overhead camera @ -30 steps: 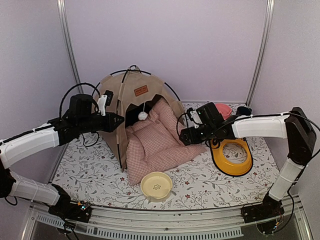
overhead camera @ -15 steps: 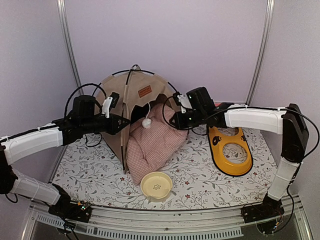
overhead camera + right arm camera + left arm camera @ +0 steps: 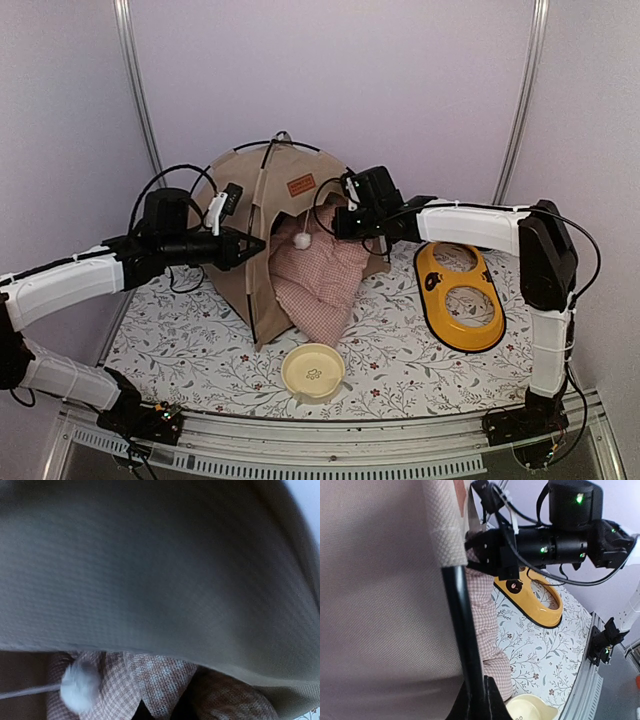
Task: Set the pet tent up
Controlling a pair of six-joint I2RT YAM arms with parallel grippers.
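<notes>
Our pet tent (image 3: 285, 165) stands domed just left of the yellow feeder tray (image 3: 480, 330), with the checked cushion (image 3: 320, 275) spilling from its doorway. The left gripper (image 3: 477, 702) clamps a black pole (image 3: 462, 630) on the side away from the tray. The right gripper (image 3: 338, 218) is clenched at the tray-side doorway, on what we cannot tell. We judge tidying remains.

Left arm (image 3: 60, 290): comes up from the near-left corner of the table, forearm roughly level and running right. Left gripper (image 3: 258, 243) points right, its fingers (image 3: 492, 707) pinched tight on a black pole (image 3: 462, 630) of the pet tent (image 3: 290, 165).

Right arm (image 3: 470, 225): upper link stands steep above the near-right base, elbow high, forearm stretched left. Right gripper (image 3: 338, 222) points left, jaws closed. Its tips barely show in the wrist view, so whether they hold anything is unclear.
</notes>
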